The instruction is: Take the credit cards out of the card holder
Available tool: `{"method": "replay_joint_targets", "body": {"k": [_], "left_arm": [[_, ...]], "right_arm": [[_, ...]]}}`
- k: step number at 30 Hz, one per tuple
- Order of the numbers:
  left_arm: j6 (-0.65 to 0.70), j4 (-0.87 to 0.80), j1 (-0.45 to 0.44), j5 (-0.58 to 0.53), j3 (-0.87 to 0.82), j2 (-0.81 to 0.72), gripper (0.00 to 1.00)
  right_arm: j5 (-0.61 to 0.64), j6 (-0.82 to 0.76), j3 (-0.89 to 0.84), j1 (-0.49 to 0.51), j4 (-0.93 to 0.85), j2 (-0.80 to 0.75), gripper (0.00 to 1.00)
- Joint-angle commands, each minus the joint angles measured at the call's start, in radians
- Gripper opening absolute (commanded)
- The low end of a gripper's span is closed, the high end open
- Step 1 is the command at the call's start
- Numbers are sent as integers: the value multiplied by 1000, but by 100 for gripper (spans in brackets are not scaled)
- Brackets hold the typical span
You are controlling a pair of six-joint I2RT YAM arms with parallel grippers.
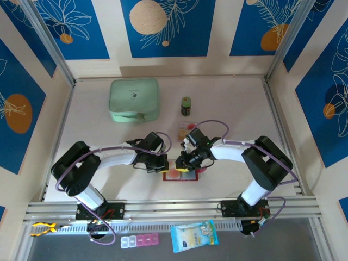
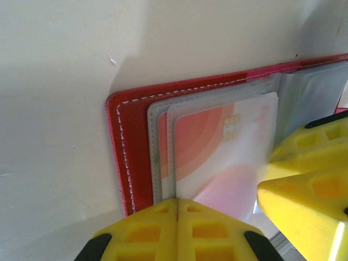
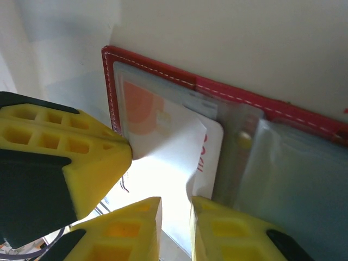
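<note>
The dark-red card holder [image 1: 175, 176] lies open on the table between both arms. Its stitched cover [image 2: 129, 142] carries clear sleeves, and a credit card [image 2: 209, 144] with a red-orange design sits in one. My left gripper [image 2: 178, 202] is shut, its tips pressing on the sleeves' near edge. The right gripper [image 3: 175, 211] has its fingers a small gap apart over a whitish credit card [image 3: 211, 142] that sticks out of a sleeve; glare hides what lies in the gap. The left gripper [image 1: 163, 165] and right gripper [image 1: 187, 163] nearly touch over the holder [image 3: 163, 73].
A mint-green zip case [image 1: 134, 100] and a small green-lidded jar [image 1: 186, 105] stand at the back. A clear tray [image 1: 184, 129] lies just behind the right gripper. On the near rail side lie a pill box [image 1: 140, 240] and a blue packet [image 1: 193, 235].
</note>
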Motion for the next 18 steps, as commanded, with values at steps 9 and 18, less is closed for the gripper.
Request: {"method": "replay_joint_targets", "body": {"k": [9, 18], "left_arm": [[16, -60, 11, -34, 2, 20, 4], [19, -68, 10, -38, 0, 15, 6]], "right_arm": [[22, -14, 26, 11, -59, 26, 22], [109, -43, 48, 15, -152, 5, 23]]}}
